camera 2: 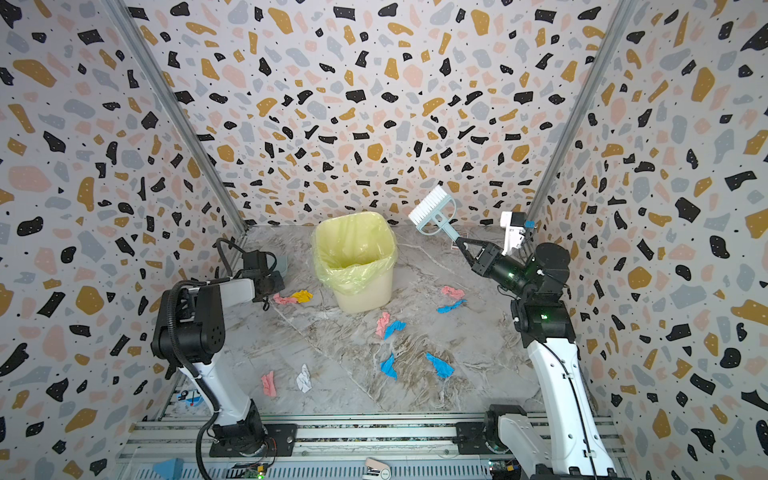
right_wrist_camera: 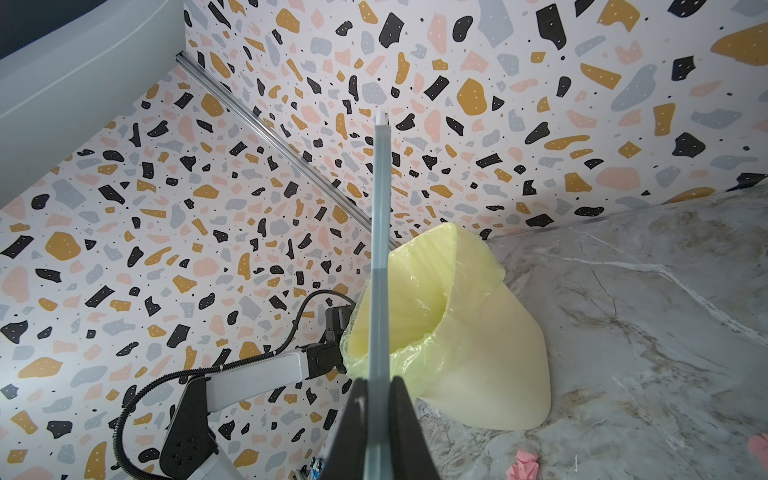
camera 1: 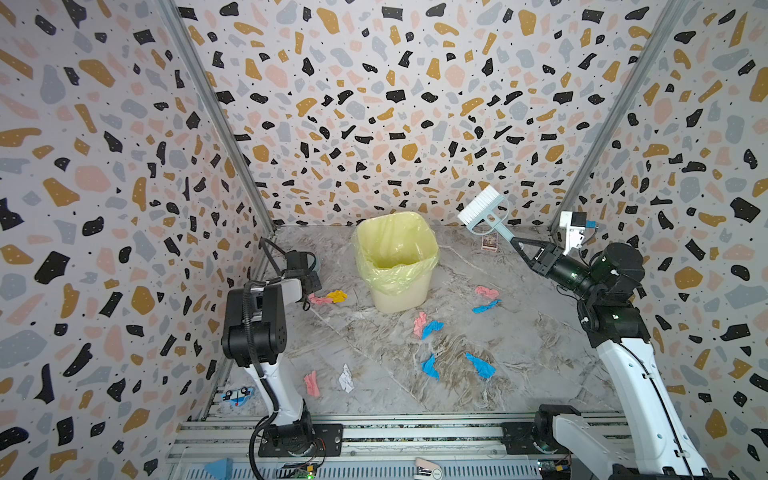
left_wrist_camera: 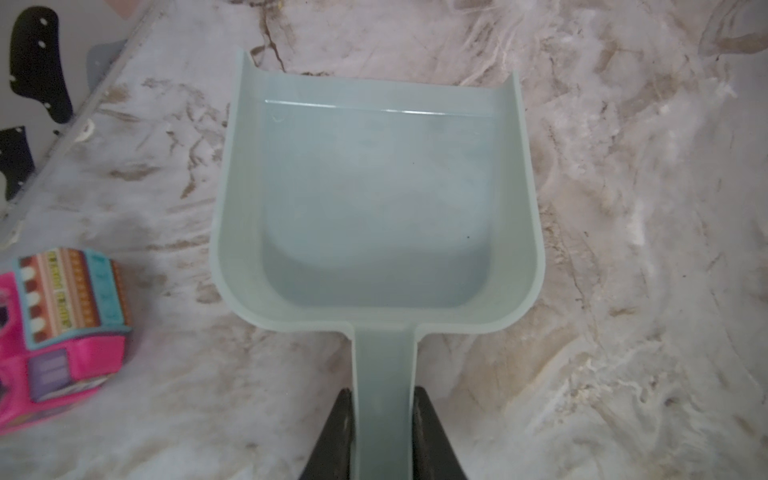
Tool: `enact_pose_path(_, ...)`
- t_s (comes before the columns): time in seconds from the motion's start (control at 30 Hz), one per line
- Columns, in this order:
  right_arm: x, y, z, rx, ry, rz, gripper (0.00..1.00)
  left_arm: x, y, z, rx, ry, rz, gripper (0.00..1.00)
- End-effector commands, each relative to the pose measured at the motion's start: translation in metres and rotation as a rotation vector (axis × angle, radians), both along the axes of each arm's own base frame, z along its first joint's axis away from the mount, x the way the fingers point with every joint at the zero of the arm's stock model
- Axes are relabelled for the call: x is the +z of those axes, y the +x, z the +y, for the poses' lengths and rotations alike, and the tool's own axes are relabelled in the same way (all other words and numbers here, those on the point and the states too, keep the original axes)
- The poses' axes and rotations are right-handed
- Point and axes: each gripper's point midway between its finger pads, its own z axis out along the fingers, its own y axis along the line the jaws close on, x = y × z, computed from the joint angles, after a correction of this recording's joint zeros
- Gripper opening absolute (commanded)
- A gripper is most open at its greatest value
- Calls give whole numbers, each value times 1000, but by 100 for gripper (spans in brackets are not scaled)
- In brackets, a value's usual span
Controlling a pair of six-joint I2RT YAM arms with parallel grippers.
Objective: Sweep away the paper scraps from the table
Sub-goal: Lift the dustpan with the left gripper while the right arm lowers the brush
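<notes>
Several paper scraps lie on the marble table (camera 1: 519,332): a pink and yellow pair (camera 1: 328,297) by the left arm, pink (camera 1: 486,291) and blue (camera 1: 486,306) right of the bin, a pink and blue pair (camera 1: 426,326) at the middle, blue ones (camera 1: 480,365) nearer, and pink (camera 1: 311,383) and white (camera 1: 345,378) at the front left. My left gripper (left_wrist_camera: 383,390) is shut on the handle of a pale blue dustpan (left_wrist_camera: 374,199) that lies flat on the table at the back left. My right gripper (camera 1: 515,241) is shut on the handle of a white-bristled brush (camera 1: 484,210), held up in the air at the back right.
A cream bin (camera 1: 397,262) with a yellow liner stands at the back middle. A small printed card (camera 1: 489,242) lies under the brush. A pink toy (left_wrist_camera: 62,324) sits beside the dustpan. A small blue toy car (camera 1: 237,395) rests by the left rail.
</notes>
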Motion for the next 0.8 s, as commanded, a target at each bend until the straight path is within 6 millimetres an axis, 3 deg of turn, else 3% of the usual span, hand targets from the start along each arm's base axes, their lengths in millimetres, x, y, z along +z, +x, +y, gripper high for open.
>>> enact_pose_path(0.0,15,-6,0,4,3,-56,0,3,4,4,15,4,-17,16)
enact_pose_path(0.23,15,-6,1,6,4,-59,0,7,1,4,17,6,-22,8)
enact_pose_path(0.37,14,-5,1,8,3,-57,0,20,-1,4,18,12,-41,4)
enact_pose_path(0.6,-1,0,-1,-4,-60,-20,0,66,-9,3,-1,30,-97,1)
enact_pose_path(0.77,-12,6,-7,-39,-161,15,0,124,-21,0,-24,51,-175,0)
